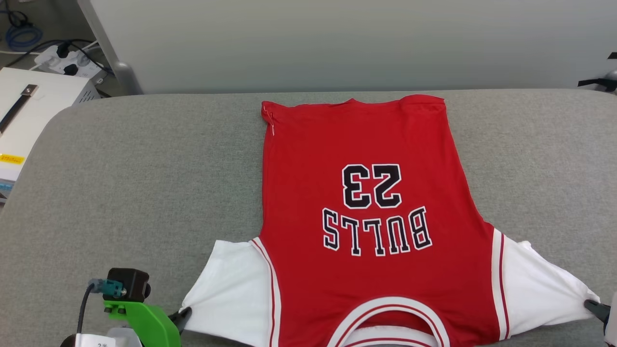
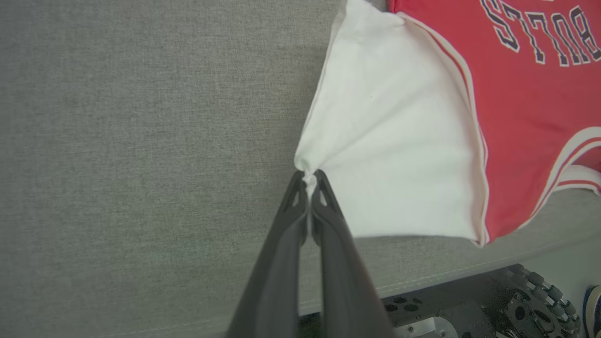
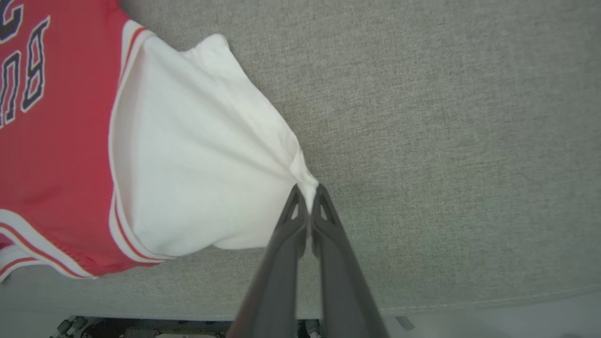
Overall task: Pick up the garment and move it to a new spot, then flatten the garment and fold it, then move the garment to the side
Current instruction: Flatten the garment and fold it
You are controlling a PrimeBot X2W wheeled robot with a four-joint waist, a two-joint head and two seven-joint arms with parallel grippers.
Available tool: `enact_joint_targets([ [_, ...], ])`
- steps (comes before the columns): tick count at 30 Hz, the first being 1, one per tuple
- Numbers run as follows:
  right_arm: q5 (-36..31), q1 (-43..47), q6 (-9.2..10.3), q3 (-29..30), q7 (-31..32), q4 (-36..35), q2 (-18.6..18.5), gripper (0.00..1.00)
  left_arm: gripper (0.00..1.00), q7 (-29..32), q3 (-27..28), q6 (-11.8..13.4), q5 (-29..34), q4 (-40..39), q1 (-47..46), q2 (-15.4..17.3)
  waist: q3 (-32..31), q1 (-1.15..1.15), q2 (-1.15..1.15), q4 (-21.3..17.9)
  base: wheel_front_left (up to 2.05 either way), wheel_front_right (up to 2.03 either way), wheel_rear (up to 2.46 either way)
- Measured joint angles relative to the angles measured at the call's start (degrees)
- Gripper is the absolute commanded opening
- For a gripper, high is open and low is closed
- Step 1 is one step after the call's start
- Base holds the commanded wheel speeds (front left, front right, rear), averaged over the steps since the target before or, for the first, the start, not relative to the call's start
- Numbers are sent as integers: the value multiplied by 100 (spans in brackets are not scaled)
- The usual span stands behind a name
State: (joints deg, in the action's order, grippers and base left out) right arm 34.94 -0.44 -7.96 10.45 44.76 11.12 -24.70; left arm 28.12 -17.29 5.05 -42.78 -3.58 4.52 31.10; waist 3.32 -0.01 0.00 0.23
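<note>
Head view: the garment [image 1: 371, 217] lies flat on the grey bench [image 1: 144, 183], print upside down, collar nearest the robot, hem at the far side. The left pincer [image 1: 185, 315] meets the tip of one white sleeve [image 1: 231, 284], and the right pincer [image 1: 595, 308] meets the tip of the other. Beyond the bench's left end stand a white box [image 1: 33, 106] and a power strip [image 1: 67, 62]. A pale panel [image 1: 337, 43] rises behind.

Left wrist view: the left pincer [image 2: 310, 177] is pinched tight on its sleeve corner, and the cloth fans out from it over the bench.

Right wrist view: the right pincer [image 3: 309, 191] grips its sleeve corner the same way, fingers together.
</note>
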Motion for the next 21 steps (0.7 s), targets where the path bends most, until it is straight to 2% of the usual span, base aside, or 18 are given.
enact_joint_targets([
  [4,-233,93,1,102,235,-321,85,0,0,79,-110,11,1,-227,-29,-10,77,0,0,47,0,0,0],
  [5,-299,101,1,107,258,-423,90,65,0,115,-145,14,3,-283,-50,-15,108,0,0,61,0,0,0],
  [6,-357,102,1,108,271,-530,91,100,0,148,-180,19,15,-341,-81,-22,142,0,0,74,0,0,0],
  [12,-198,-92,2,55,734,-1281,52,100,0,417,-319,90,103,-925,-265,-30,400,0,0,161,0,0,0],
  [16,-112,-782,2,19,1104,-1735,-87,100,0,625,-385,186,210,-1408,-293,77,675,0,0,239,0,0,0],
  [21,-109,-1886,2,-160,1604,-1837,-211,100,0,719,-459,234,309,-1898,-387,116,1102,0,0,380,0,0,0],
])
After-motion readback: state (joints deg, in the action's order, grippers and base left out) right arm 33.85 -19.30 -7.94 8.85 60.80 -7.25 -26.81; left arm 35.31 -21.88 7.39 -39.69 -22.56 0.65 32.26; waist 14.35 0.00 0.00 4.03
